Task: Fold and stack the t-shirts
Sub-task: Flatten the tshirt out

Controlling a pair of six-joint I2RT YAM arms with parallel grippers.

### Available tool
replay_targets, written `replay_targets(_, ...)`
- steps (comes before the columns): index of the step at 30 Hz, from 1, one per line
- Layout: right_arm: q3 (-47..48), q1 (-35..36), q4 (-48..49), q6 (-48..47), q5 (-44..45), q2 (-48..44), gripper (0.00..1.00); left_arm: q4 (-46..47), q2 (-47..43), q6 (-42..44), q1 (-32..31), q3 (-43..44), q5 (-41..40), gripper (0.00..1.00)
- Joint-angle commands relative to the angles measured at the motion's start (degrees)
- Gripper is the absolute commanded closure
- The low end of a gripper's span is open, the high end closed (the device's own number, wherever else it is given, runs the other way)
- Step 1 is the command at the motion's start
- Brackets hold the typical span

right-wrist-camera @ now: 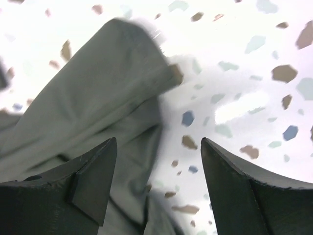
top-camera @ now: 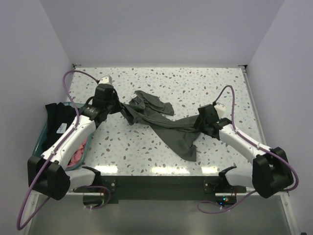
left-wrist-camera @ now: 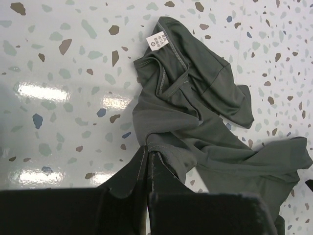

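Speckled worktop: my left hand is pinching the olive t-shirt, seemingly limp and light; right hand is gaping beside its edge.

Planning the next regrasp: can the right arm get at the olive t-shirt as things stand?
Probably yes. The right gripper stands open right over one end of the olive t-shirt, with cloth directly beneath it and nothing in between.
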Motion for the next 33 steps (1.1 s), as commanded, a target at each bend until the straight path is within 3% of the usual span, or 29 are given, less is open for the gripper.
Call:
replay_targets(1,3.08,-3.27,4.34,-2.07,1.41,3.43,0.29,1.02,-2.10,0.90,0.70,-1.20,0.75,1.00)
replay_targets(20,6.60,-7.94,13.13,1.88,-2.02,17.76,0.35,3.48,-2.80,1.25,0.79,-5.42,2.86,1.00)
replay_targets(24,6.25,-7.94,15.24,2.50,-1.67,19.08,0.47,3.39,-2.89,1.43,0.79,-5.42,2.95,1.00)
replay_targets(27,6.60,-7.94,14.99,2.50,-0.79,19.79,0.65,3.04,-3.06,1.60,0.79,-5.15,2.60,1.00)
replay_targets(28,6.78,-8.03,14.72,2.50,-0.53,19.70,0.77,2.95,-3.24,1.69,0.79,-5.24,2.43,1.00)
replay_targets(31,7.92,-8.11,13.06,1.27,0.96,18.30,0.98,1.81,-3.50,2.39,0.79,-3.93,1.46,1.00)
replay_targets(33,9.85,-8.20,10.52,-0.22,2.10,16.11,1.00,0.67,-4.11,3.27,0.79,-2.35,0.85,1.00)
